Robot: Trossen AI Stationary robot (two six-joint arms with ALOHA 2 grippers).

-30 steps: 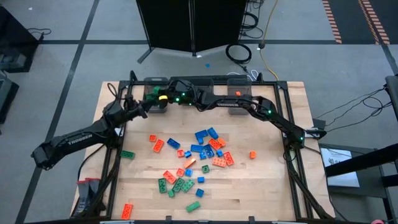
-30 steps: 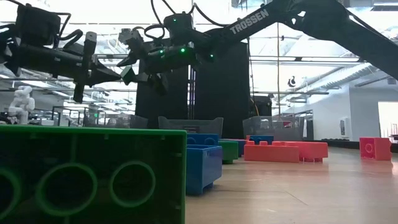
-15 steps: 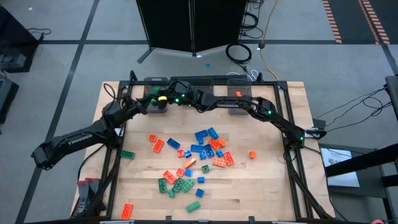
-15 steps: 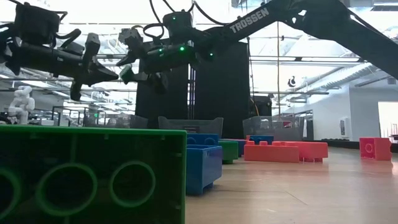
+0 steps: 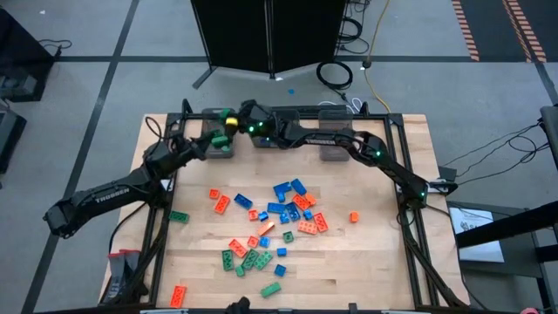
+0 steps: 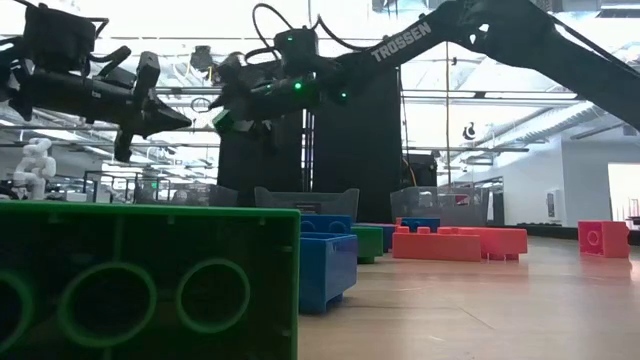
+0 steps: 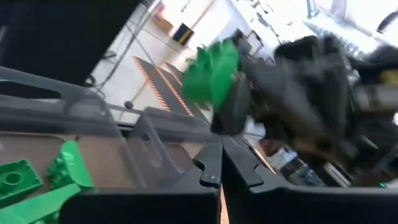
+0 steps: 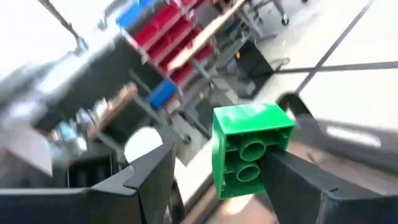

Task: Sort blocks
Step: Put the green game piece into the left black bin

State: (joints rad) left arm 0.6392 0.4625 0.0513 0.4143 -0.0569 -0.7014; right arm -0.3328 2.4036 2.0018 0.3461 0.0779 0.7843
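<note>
While your right gripper (image 8: 214, 168) clamps a green block (image 8: 249, 149) over the left bin (image 5: 218, 144), left gripper (image 7: 221, 168) looks clenched, empty.

Robotics lab or workshop hall.
A wooden desk (image 5: 375, 262) in a dark metal frame (image 5: 408, 235) is set on a grey tiled floor (image 5: 105, 52); a black cabinet (image 5: 268, 35) and coiled cables (image 5: 335, 73) are seen at 12 o'clock. Beyond the desk, ceiling lights (image 6: 590, 50), shelving and a small white humanoid robot (image 6: 34, 168) are visible.
</note>
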